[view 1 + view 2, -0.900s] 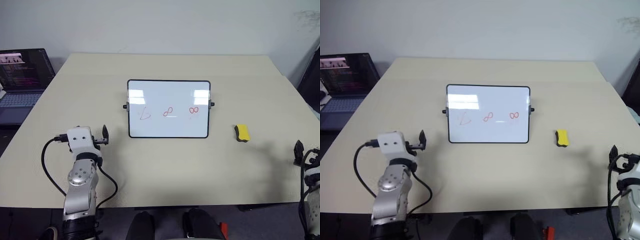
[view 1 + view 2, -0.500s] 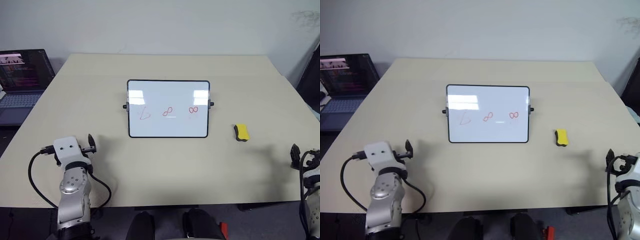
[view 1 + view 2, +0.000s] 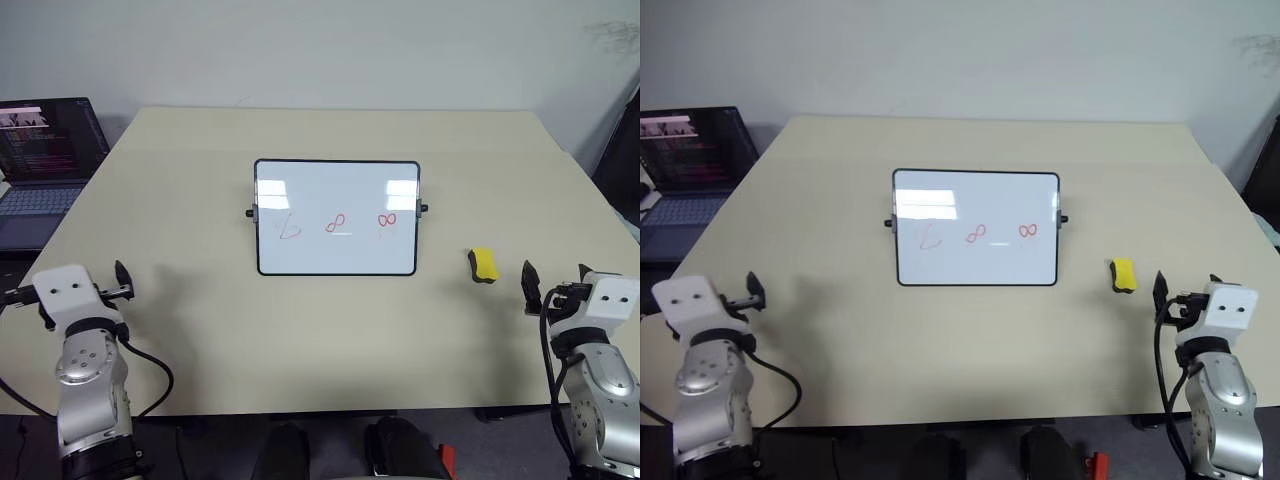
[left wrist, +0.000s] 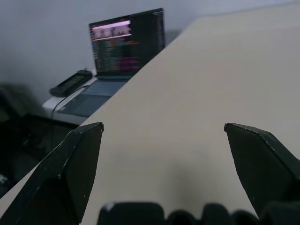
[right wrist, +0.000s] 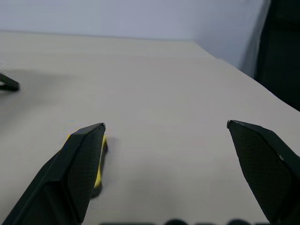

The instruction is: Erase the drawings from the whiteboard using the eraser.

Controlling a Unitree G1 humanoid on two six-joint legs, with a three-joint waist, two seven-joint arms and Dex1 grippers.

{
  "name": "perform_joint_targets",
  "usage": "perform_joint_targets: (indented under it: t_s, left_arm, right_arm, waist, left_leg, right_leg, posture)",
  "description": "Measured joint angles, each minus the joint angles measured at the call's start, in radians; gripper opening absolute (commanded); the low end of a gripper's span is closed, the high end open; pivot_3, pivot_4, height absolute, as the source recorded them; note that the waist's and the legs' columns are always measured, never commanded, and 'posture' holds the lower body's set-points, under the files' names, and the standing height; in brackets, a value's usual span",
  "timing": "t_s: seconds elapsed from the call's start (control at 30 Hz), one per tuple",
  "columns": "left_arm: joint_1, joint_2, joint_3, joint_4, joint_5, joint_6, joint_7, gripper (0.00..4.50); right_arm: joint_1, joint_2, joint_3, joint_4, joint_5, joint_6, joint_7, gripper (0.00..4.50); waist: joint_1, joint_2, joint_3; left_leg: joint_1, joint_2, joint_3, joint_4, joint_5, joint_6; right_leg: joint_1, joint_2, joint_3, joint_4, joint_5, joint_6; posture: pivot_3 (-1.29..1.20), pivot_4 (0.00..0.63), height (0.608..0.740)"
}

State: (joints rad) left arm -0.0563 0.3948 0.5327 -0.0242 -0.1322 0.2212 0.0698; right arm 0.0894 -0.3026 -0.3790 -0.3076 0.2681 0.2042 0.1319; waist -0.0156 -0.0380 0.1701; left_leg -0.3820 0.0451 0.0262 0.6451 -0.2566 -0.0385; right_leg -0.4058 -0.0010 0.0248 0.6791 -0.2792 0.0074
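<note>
The whiteboard (image 3: pixel 335 190) lies mid-table with three red drawings in a row: a triangle scribble (image 3: pixel 290 229) and two figure-eights (image 3: pixel 336 223) (image 3: pixel 387 220). Right of the board rests the yellow eraser (image 3: pixel 484 265). My right gripper (image 3: pixel 1185 283) hovers near the table's front right, open and empty, a little nearer and right of the eraser. In the right wrist view the eraser (image 5: pixel 100 161) peeks from behind one finger of that open gripper (image 5: pixel 166 125). My left gripper (image 4: pixel 164 126) hovers open and empty over the front left of the table (image 3: pixel 122 278), far from the board.
An open laptop (image 3: pixel 45 150) sits on a lower surface off the table's left side, with a black handset (image 4: pixel 70 83) near it. A dark object (image 3: pixel 622 150) stands past the right edge. Bare tabletop (image 3: pixel 330 330) stretches between the board and the front edge.
My left arm has swung out to the left, away from the board. My right arm has come up and leftward into view, closer to the eraser. Board and eraser have not moved.
</note>
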Motion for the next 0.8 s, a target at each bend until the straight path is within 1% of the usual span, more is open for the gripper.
perform_joint_targets:
  t_s: [0.3,0.43,0.53,0.8]
  left_arm:
    - [-0.008,-0.037,-0.029,-0.012,-0.003,-0.009,-0.005,4.5]
    - [-0.06,-0.053,-0.071,-0.004,0.0,-0.03,-0.007,4.5]
    - [-0.073,-0.058,-0.104,-0.002,0.003,-0.043,-0.02,4.5]
    - [-0.137,-0.068,-0.158,0.087,0.017,-0.083,-0.04,4.5]
  right_arm:
    - [-0.079,-0.003,0.022,0.041,-0.002,0.002,0.025,4.49]
    - [-0.088,-0.002,0.033,0.042,-0.012,-0.001,0.023,4.49]
    - [-0.093,-0.002,0.036,0.045,-0.015,-0.003,0.016,4.49]
    - [-0.067,0.011,0.037,0.041,-0.023,-0.005,-0.006,4.49]
  waist:
    - [-0.001,-0.001,0.0]
    - [-0.001,-0.001,0.0]
    - [-0.007,0.001,0.001]
    - [0.009,0.001,0.001]
  left_leg:
    - [-0.001,0.0,0.0,0.0,0.0,0.0]
    - [-0.002,-0.007,-0.02,0.0,0.001,0.0]
    - [0.0,-0.016,-0.037,0.0,0.001,0.0]
    - [-0.001,-0.016,-0.036,0.0,0.001,0.0]
  right_leg:
    - [0.0,0.0,-0.002,0.0,0.0,0.0]
    - [0.007,-0.007,-0.016,-0.001,0.002,-0.004]
    - [0.018,-0.017,-0.034,-0.001,-0.004,-0.004]
    - [0.017,-0.017,-0.033,-0.001,-0.006,-0.004]
  posture:
    - [0.0,0.15,0.74]
    - [0.0,0.15,0.74]
    - [0.0,0.15,0.74]
    - [0.0,0.15,0.74]
